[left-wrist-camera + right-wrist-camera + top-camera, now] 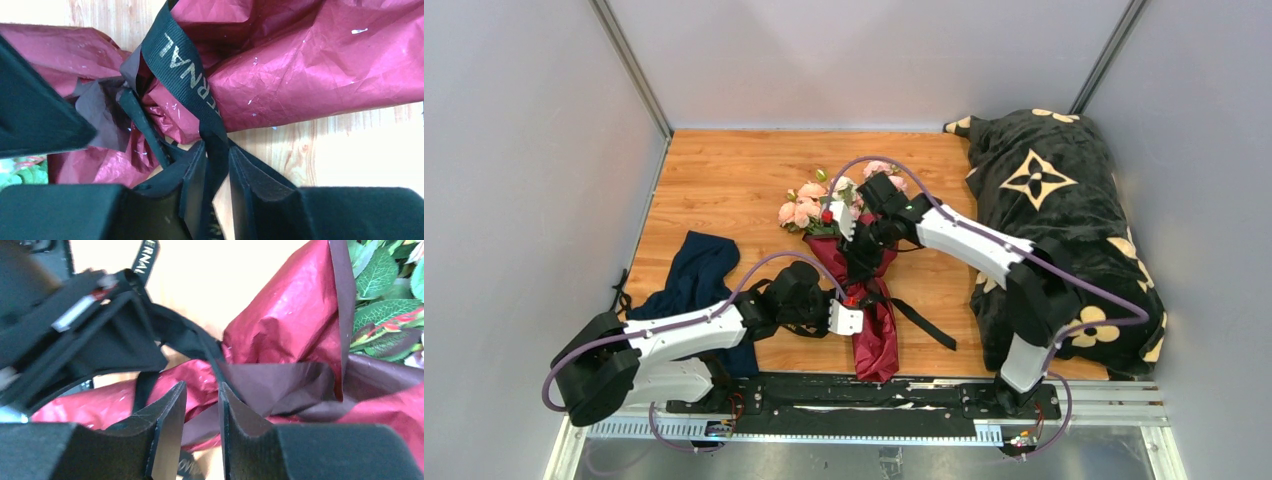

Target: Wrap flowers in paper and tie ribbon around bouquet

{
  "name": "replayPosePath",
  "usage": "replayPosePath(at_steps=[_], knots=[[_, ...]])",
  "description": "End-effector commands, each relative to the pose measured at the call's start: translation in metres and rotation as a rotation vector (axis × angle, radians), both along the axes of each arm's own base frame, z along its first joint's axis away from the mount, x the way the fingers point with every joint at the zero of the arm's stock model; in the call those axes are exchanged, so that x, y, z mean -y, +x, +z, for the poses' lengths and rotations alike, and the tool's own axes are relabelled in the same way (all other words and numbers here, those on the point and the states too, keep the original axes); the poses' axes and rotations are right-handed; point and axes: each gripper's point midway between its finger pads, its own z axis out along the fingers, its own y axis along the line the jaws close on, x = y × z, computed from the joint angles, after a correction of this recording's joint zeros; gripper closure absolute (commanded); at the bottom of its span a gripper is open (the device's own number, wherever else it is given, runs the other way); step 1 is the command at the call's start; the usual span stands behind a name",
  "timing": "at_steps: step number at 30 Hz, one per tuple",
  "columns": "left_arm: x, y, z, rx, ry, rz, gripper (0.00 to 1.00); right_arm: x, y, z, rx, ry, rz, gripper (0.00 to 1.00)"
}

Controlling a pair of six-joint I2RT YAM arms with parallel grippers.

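- Where the ribbon (175,55) comes down across the burgundy paper (310,75), it runs straight into the narrow gap between the left gripper's (217,155) fingers. They stand close together, but I cannot tell whether they pinch it.
- The crinkled paper lies just beyond those fingertips.
- On the right gripper (202,390), the fingers are slightly apart. Paper folds sit just ahead of the tips and a ribbon strand reaches one fingertip. I cannot tell if anything is gripped.
- The flowers' (380,305) leaves show beyond and right of those fingers, inside the paper.
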Motion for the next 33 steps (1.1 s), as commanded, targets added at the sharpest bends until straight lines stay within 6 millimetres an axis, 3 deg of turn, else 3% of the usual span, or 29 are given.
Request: replayPosePath(at_steps=[1,4,8,12,18,26,33], knots=[[0.01,0.005,0.009,0.054,-0.036,-0.021,0.73,0.016,-0.022,0.03,0.017,0.096,-0.002,0.64],[0.01,0.009,0.015,0.062,-0.062,0.018,0.91,0.025,-0.024,0.009,-0.002,0.072,-0.05,0.65],[0.009,0.013,0.021,0.064,-0.082,0.053,1.0,0.016,-0.018,-0.003,-0.047,0.055,-0.053,0.67],[0.009,0.014,0.023,0.06,-0.088,0.066,1.0,0.015,-0.005,-0.023,-0.034,-0.004,-0.068,0.66],[0.01,0.012,0.025,0.056,-0.096,0.058,1.0,0.006,0.013,-0.033,0.001,-0.03,-0.082,0.53],[0.009,0.012,0.024,0.049,-0.098,0.067,1.0,0.003,0.021,-0.045,0.02,-0.055,-0.097,0.55],[0.009,0.011,0.025,0.047,-0.102,0.069,1.0,-0.003,0.028,-0.035,0.045,-0.028,-0.103,0.6]])
